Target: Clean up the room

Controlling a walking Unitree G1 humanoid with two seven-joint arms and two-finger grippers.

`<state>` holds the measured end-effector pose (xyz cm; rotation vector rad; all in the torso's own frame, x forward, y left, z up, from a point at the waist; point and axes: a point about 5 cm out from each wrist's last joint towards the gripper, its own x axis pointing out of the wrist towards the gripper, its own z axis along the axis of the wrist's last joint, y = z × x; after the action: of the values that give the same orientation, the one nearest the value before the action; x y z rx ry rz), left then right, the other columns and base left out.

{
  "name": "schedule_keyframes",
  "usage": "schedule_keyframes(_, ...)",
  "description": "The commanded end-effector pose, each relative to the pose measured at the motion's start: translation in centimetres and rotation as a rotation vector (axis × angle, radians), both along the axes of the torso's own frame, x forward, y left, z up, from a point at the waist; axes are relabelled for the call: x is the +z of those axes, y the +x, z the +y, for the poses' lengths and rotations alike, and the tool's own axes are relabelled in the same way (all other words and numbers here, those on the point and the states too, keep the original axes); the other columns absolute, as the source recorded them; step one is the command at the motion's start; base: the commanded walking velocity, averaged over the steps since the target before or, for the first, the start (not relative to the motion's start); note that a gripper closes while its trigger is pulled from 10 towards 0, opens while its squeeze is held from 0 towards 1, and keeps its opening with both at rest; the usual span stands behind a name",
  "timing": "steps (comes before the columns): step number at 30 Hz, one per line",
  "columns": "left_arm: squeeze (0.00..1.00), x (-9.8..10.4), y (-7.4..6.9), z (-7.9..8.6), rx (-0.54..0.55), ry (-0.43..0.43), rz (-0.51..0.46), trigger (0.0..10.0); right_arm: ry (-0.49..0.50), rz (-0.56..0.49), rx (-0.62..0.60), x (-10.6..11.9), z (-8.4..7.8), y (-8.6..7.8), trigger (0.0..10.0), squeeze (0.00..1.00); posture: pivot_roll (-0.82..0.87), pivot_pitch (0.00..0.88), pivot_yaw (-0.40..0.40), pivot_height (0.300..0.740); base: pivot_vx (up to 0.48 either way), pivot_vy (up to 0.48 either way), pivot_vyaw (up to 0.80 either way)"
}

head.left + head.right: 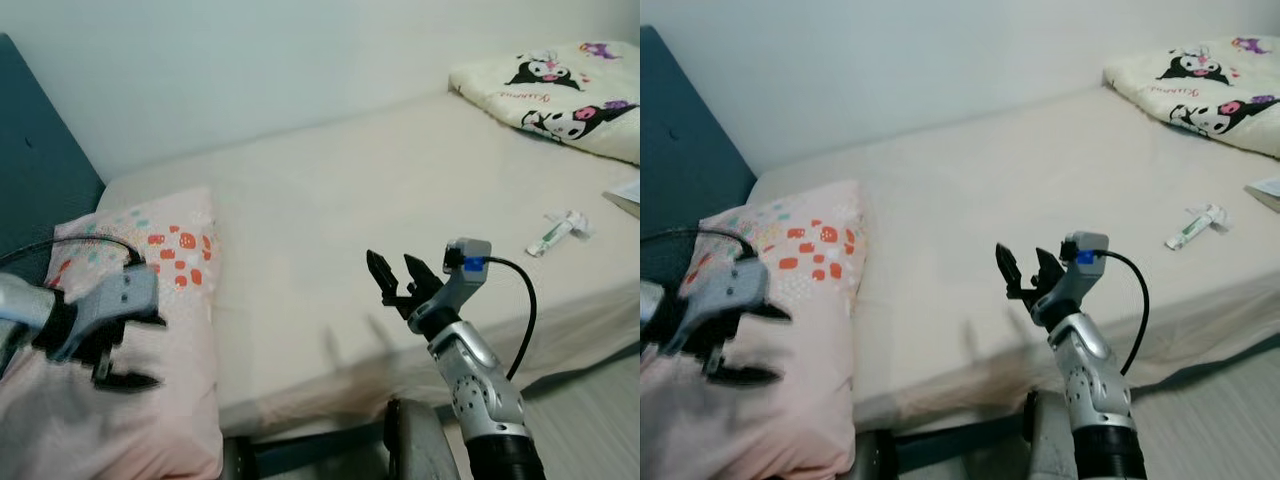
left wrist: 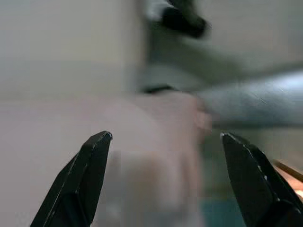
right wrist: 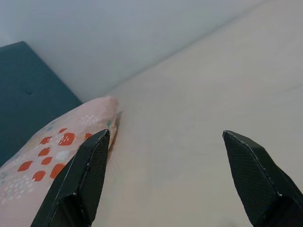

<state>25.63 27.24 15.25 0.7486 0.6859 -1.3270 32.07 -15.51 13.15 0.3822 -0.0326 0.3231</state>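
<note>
My left tool (image 1: 110,350) hangs over the pink pillow (image 1: 150,300) at the bed's (image 1: 330,230) head end, its fingers spread wide and holding nothing. My right tool (image 1: 395,275) hovers above the bed's near edge, fingers apart and empty. A small white tube (image 1: 558,232) lies near the foot-end near corner, and a cartoon-print blanket (image 1: 560,90) lies folded flat at the far foot corner.
</note>
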Motion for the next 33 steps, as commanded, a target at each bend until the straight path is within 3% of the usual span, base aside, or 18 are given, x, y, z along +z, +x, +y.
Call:
schedule_keyframes(1, 0.00, -1.5, -1.6, 1.0, -0.034, 0.091, 0.111, 10.0, -0.005, 0.001, 0.010, -0.1, 0.6, 0.1, 10.0, 0.00, -0.10, 0.058, 0.101, 0.561, 0.000, 0.000, 0.00)
schedule_keyframes(3, 0.00, -2.5, -2.3, 1.0, -0.047, 0.107, 0.156, 10.0, -0.008, 0.004, 0.009, -0.2, 0.5, 0.1, 10.0, 0.00, -0.10, 0.056, 0.100, 0.561, 0.000, 0.000, 0.00)
schedule_keyframes(6, 0.00, -5.2, -4.7, 1.2, -0.077, 0.181, 0.284, 10.0, -0.013, 0.008, 0.008, -0.3, 0.3, 0.1, 10.0, 0.00, -0.10, 0.055, 0.099, 0.561, 0.000, 0.000, 0.00)
schedule_keyframes(11, 0.00, -6.8, -5.9, 1.3, -0.053, 0.249, 0.339, 10.0, -0.037, 0.022, 0.058, -0.6, 0.8, 0.0, 10.0, 0.00, -0.10, 0.054, 0.091, 0.561, 0.000, 0.000, 0.00)
schedule_keyframes(13, 0.00, -7.4, -6.0, 1.5, -0.043, 0.271, 0.340, 10.0, -0.093, 0.046, 0.113, -1.3, 1.5, -0.2, 10.0, 0.00, -0.10, 0.055, 0.088, 0.561, 0.000, 0.000, 0.00)
schedule_keyframes(14, 0.00, -8.3, -5.8, 1.6, -0.013, 0.306, 0.318, 10.0, -0.196, 0.104, 0.244, -2.7, 2.8, -1.1, 10.0, 0.00, -0.10, 0.057, 0.085, 0.561, 0.000, 0.000, 0.00)
schedule_keyframes(15, 0.00, -8.3, -5.8, 1.6, -0.013, 0.306, 0.318, 10.0, -0.196, 0.104, 0.244, -2.7, 2.8, -1.1, 10.0, 0.00, -0.10, 0.057, 0.085, 0.561, 0.000, 0.000, 0.00)
schedule_keyframes(17, 0.00, -9.6, -5.5, 1.7, 0.031, 0.347, 0.293, 10.0, -0.320, 0.177, 0.430, -4.8, 4.4, -2.9, 10.0, 0.00, -0.10, 0.060, 0.082, 0.561, 0.000, 0.000, 0.00)
schedule_keyframes(19, 0.00, -10.2, -5.2, 1.6, 0.059, 0.353, 0.268, 10.0, -0.339, 0.189, 0.487, -5.2, 4.9, -3.6, 10.0, 0.00, -0.10, 0.063, 0.082, 0.561, 0.000, 0.000, 0.00)
schedule_keyframes(23, 0.00, -11.9, -4.7, 0.7, 0.076, 0.363, 0.185, 10.0, -0.431, 0.194, 0.525, -5.9, 4.9, -4.2, 10.0, 0.00, -0.11, 0.070, 0.086, 0.561, 0.000, 0.000, 0.00)
schedule_keyframes(31, 0.00, -13.4, -5.4, -0.1, 0.086, 0.389, 0.205, 10.0, -0.447, 0.189, 0.538, -5.9, 4.8, -4.7, 10.0, 0.00, -0.12, 0.087, 0.080, 0.561, 0.000, 0.000, 0.00)
schedule_keyframes(33, 0.00, -13.9, -4.2, -0.1, 0.177, 0.401, 0.114, 10.0, -0.453, 0.182, 0.541, -5.7, 4.8, -4.8, 10.0, 0.00, -0.12, 0.093, 0.077, 0.561, 0.000, 0.000, 0.00)
